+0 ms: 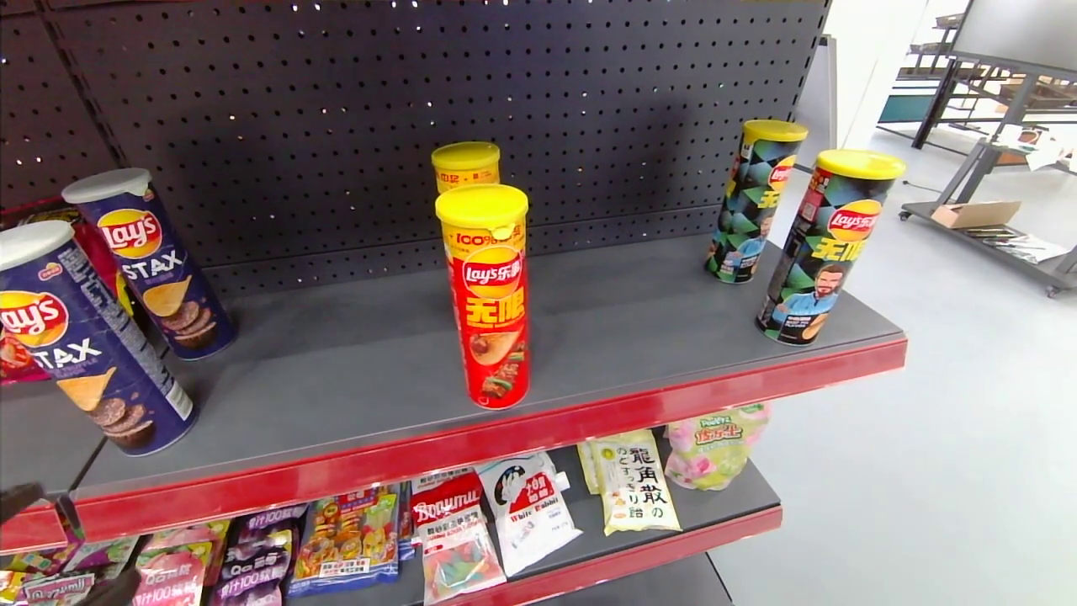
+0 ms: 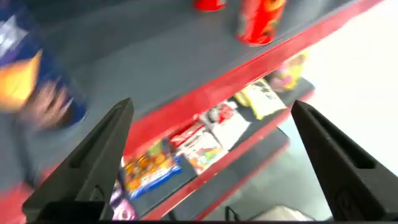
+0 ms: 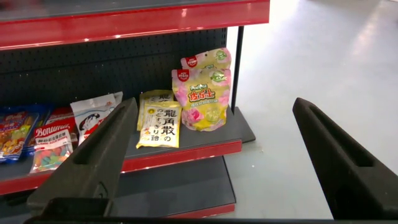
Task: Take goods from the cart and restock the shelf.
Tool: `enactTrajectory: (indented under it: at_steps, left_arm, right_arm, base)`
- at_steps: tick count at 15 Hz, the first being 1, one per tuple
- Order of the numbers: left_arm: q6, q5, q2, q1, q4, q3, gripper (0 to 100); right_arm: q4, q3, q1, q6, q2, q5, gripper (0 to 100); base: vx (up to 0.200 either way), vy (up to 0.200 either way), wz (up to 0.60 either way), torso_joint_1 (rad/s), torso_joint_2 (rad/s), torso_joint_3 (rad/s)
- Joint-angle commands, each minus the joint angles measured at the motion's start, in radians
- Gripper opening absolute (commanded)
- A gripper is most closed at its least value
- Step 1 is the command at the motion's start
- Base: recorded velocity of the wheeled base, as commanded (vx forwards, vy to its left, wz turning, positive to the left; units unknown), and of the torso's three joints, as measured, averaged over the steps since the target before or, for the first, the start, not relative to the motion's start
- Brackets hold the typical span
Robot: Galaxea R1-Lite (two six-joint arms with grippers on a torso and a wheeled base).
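Six upright chip cans [image 1: 492,303] are carried on the grey, red-edged upper shelf [image 1: 353,362], a blue pair [image 1: 92,345] at frame left, a red pair at centre and a dark pair [image 1: 829,248] at right, while snack bags [image 1: 522,513] are laid on the lower shelf [image 1: 715,509].

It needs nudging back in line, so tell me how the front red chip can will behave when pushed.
The red can stands tall and narrow, so a push near its yellow lid would probably tip it. Once down, its round body would likely roll on the flat shelf. Its glossy wall may be slippery.
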Motion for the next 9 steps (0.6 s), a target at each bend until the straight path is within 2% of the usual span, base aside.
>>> enactTrajectory:
  at_steps: [1,2,3,4,5,9]
  left_arm:
    - [-0.031,0.089,-0.384,0.020,0.050,0.204,100]
    - [-0.028,0.142,-0.464,0.024,0.047,0.268,100]
    - [-0.036,0.221,-0.479,0.040,0.030,0.316,100]
    - [-0.076,0.268,-0.502,0.054,0.002,0.353,100]
    - [-0.094,0.267,-0.519,0.057,-0.029,0.379,100]
    - [-0.083,0.267,-0.519,0.057,-0.050,0.390,100]
  right_arm:
    - [0.000,0.000,0.001,-0.002,0.002,0.000,100]
    - [0.000,0.000,0.001,0.000,0.002,0.000,100]
    - [0.000,0.000,0.001,-0.002,0.002,0.000,100]
    - [0.000,0.000,0.001,-0.002,0.002,0.000,100]
    - [0.000,0.000,0.001,-0.002,0.002,0.000,100]
    - [-0.001,0.000,0.001,0.000,0.002,0.009,100]
  base:
    - [0.000,0.000,0.00,0.000,0.00,0.000]
    - [0.000,0.000,0.00,0.000,0.00,0.000]
    - [0.000,0.000,0.00,0.000,0.00,0.000]
    - [0.000,0.000,0.00,0.000,0.00,0.000]
    - [0.000,0.000,0.00,0.000,0.00,0.000]
    - [0.000,0.000,0.00,0.000,0.00,0.000]
